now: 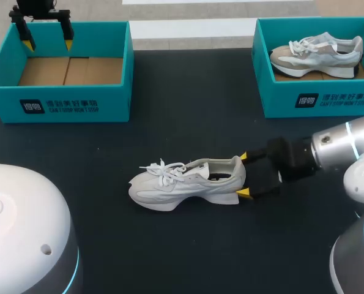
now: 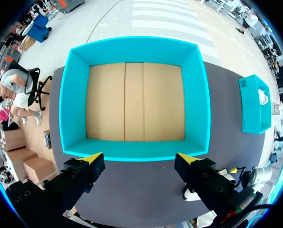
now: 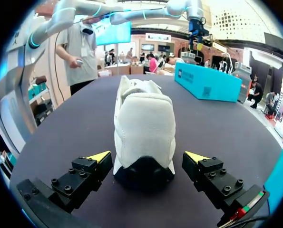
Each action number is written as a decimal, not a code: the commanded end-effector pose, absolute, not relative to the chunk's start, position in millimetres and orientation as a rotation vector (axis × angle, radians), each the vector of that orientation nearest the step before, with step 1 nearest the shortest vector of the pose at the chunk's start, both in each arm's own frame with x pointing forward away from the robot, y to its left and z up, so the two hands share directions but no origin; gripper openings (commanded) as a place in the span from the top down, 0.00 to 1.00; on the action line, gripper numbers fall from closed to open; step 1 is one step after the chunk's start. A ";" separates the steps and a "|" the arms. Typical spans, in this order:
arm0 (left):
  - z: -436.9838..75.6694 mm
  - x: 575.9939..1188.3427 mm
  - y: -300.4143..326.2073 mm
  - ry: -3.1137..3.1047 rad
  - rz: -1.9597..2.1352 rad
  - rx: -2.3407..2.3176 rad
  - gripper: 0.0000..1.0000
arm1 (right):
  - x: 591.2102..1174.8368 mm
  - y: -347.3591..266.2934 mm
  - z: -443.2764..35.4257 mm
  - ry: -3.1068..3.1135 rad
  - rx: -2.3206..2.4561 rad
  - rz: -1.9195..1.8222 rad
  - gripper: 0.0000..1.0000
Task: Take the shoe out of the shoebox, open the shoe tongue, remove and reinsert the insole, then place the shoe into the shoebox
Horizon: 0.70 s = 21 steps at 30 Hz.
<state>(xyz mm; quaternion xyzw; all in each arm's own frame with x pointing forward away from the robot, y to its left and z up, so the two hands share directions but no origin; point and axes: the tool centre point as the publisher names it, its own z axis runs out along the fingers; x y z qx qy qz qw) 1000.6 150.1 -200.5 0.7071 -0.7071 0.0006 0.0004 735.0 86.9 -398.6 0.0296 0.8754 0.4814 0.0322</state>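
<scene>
Head view: the shoe stands mid-desk, outside the shoebox. The right end effector straddles its heel, fingers apart.

Left wrist view: the left end effector, also spread, hovers over the empty shoebox.

Right wrist view: the heel sits between the fingers, apparently untouched. The next move is probably to clamp it squarely.

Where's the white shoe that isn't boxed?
The white shoe lies at the middle of the table in the head view, its heel between the open fingers of the right gripper.

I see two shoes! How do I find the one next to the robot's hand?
Look at the middle of the dark table. The white shoe lies in the open, its heel between the right gripper's open fingers. The other shoe is beige-and-white and sits inside a teal box.
</scene>
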 end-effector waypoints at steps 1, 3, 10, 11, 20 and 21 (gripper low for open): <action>-200.3 1000.3 150.0 -2.221 0.001 2.221 0.00 | 736.0 96.5 -402.9 2.690 0.094 1.481 0.00; -200.3 1000.3 150.0 -2.221 0.001 2.221 0.00 | 735.7 99.8 -403.7 2.690 0.090 1.486 0.00; -200.3 1000.3 150.0 -2.221 0.001 2.221 0.00 | 734.4 114.3 -408.0 2.684 0.068 1.518 0.00; -200.3 1000.3 150.0 -2.221 0.001 2.221 0.00 | 734.5 116.0 -408.8 2.683 0.060 1.528 0.00; -200.3 1000.3 150.0 -2.221 0.001 2.221 0.00 | 738.4 130.1 -412.8 2.653 0.060 1.559 0.00; -200.3 1000.3 150.0 -2.221 0.001 2.221 0.00 | 738.7 133.0 -413.5 2.652 0.057 1.564 0.00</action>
